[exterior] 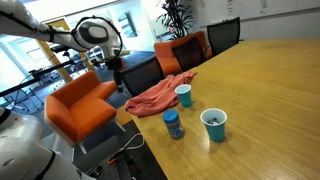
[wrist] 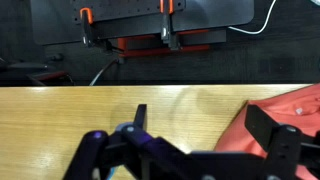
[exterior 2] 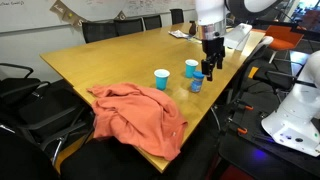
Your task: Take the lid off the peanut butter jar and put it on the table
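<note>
1. Plainly, the worktop [exterior: 265, 85] is smooth, glossy light-brown wood. A soft, crumpled orange cloth [exterior: 155, 97] lies rumpled at its edge.
2. The peanut butter jar [exterior: 174, 129], a small cylinder with a darker body, stands upright near two tapered blue cups [exterior: 183, 95]. The round blue lid [exterior: 172, 115] sits on top of it.
3. In an exterior view the white arm [exterior 2: 210, 15] comes down steeply, its wrist pointing down by the jar.
4. In the wrist view the dark fingers [wrist: 140, 120] stand wide apart over the worktop, gripping nothing.
</note>
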{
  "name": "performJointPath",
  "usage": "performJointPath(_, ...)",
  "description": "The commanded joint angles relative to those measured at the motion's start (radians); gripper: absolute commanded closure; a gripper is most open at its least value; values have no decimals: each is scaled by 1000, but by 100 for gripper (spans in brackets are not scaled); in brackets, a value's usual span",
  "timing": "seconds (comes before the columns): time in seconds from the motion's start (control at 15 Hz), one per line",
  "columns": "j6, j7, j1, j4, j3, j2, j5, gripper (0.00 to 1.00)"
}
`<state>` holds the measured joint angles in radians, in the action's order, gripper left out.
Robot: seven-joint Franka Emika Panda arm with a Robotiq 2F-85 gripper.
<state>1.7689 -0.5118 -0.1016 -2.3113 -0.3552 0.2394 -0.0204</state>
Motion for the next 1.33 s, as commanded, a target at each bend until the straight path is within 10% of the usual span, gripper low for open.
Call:
performJointPath(0.0, -2, -6, -29, 2, 28, -3, 6, 0)
performJointPath(1.27, 79, -115, 34, -37, 135, 28, 170, 0)
